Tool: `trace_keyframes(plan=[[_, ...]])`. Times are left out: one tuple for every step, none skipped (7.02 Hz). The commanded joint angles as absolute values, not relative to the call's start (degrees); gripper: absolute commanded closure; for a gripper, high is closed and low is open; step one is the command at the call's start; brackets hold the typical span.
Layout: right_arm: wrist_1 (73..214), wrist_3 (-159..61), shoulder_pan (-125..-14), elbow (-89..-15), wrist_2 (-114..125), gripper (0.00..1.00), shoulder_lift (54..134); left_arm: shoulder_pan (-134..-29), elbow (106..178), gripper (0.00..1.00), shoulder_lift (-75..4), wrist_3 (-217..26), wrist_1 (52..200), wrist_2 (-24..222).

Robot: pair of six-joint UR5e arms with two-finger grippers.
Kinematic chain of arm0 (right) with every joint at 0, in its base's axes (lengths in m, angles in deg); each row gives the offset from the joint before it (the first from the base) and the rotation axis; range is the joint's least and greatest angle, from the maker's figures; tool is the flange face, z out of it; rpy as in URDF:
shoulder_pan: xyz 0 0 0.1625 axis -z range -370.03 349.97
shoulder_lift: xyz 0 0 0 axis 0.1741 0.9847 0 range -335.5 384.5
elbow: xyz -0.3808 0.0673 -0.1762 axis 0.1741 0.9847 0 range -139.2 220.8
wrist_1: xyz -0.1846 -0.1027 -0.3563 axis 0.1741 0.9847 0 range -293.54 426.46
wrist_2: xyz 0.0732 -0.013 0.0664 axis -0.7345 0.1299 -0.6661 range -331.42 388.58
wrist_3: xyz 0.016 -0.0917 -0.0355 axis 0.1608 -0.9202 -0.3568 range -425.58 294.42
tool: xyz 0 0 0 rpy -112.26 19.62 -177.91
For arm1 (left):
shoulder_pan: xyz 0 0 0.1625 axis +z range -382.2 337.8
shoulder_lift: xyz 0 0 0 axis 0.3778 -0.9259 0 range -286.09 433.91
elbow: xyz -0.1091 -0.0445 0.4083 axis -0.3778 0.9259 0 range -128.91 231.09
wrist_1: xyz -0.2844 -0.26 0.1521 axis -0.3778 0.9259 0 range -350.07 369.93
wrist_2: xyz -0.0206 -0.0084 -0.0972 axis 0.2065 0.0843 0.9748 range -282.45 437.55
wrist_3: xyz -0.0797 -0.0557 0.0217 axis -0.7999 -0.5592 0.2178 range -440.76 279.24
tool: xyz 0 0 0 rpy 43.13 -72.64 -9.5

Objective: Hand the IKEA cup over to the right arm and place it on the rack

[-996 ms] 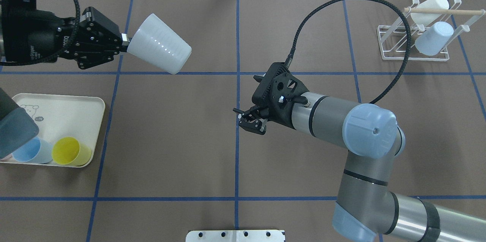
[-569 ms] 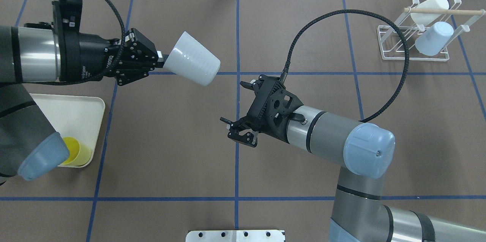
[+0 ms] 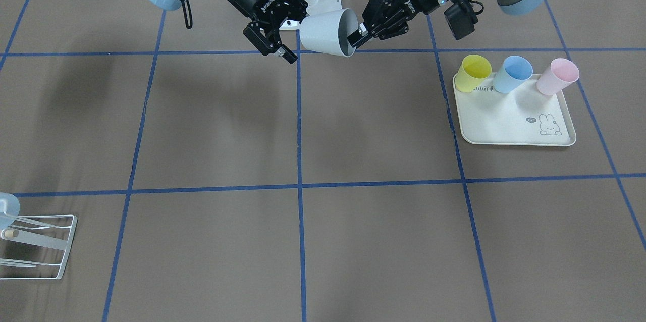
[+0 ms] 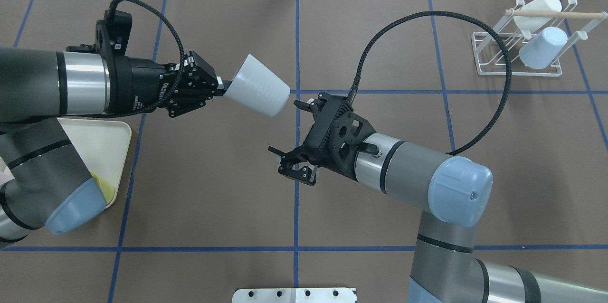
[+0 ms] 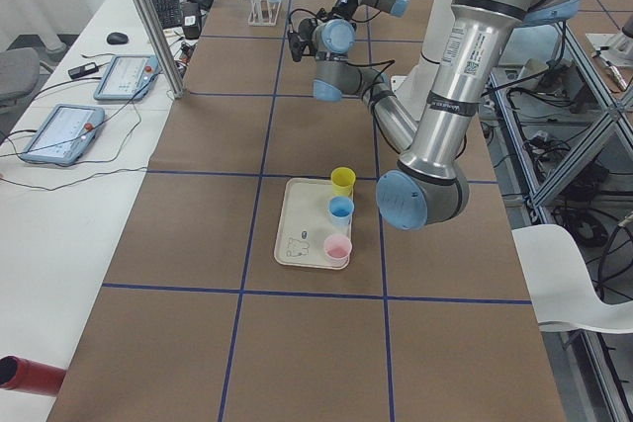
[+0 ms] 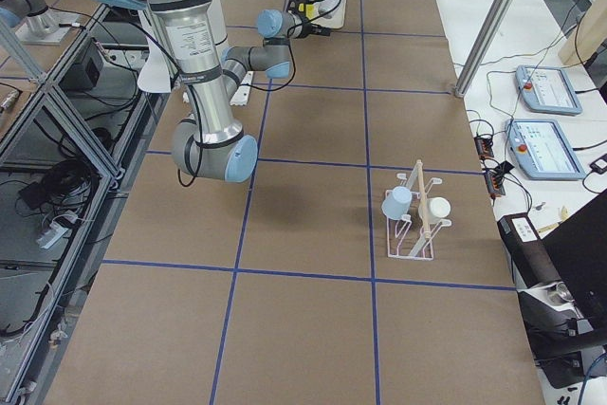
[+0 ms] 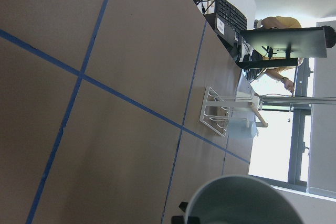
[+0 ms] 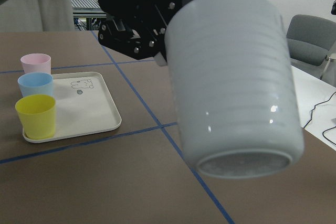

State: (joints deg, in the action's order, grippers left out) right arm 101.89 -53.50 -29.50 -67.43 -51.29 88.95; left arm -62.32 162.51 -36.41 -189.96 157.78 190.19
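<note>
**White cup hanging between the two arms, rack way off in the corner**

So the left tool [image 4: 223, 89] is clamped on the rim of the white cup [image 4: 259, 91]. It's holding it on its side in the air over the middle of the table [image 4: 213, 175], closed end pointing at the right arm. The right tool [image 4: 289, 165] has its jaws wide apart and sits just beside that closed end. From overhead there's a gap between its fingers and the cup, so no contact. The right wrist view has the cup big right of the middle, with the tray still showing on the left.

The rack [image 4: 520, 74] is over in the far right corner, well apart from the cup. It carries a pale blue cup [image 4: 541, 47] and a second white one [image 4: 536, 8], both tipped over on the prongs, with a wooden stick [image 4: 555, 14] running along the top. The right arm's black cable [image 4: 418, 17] loops up and back, and in the overhead view it crosses in front of the rack's left edge.

On the left arm's side there's a cream tray [image 3: 504, 120] with a rabbit print. A yellow cup [image 3: 475, 72], a blue cup [image 3: 512, 73] and a pink cup [image 3: 556, 75] stand upright in a row along the edge nearest the robot. From overhead the left arm's elbow covers most of that tray, and only a sliver of yellow peeks out.
</note>
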Motion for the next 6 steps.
trace_keyframes(plan=[[101.88,-53.54,-29.19,-67.39,-50.61,0.0,88.22,-61.66,161.74,1.0,-36.31,-187.74,157.85,190.14],[101.88,-53.54,-29.19,-67.3,-50.61,0.0,88.22,-61.49,161.74,1.0,-36.13,-187.37,157.94,190.14],[101.88,-53.54,-29.19,-67.3,-50.61,0.0,88.22,-61.4,161.74,1.0,-35.87,-187.28,158.02,190.22],[101.88,-53.54,-29.19,-67.22,-50.26,0.0,88.22,-61.4,161.92,1.0,-35.87,-187.28,158.11,190.31],[101.88,-53.54,-29.19,-67.21,-49.56,0.0,88.31,-61.4,162.09,1.0,-36.04,-187.28,158.2,190.31],[101.88,-53.54,-29.28,-67.13,-49.47,0.0,88.31,-61.14,162.18,1.0,-36.22,-187.28,158.2,190.31]])
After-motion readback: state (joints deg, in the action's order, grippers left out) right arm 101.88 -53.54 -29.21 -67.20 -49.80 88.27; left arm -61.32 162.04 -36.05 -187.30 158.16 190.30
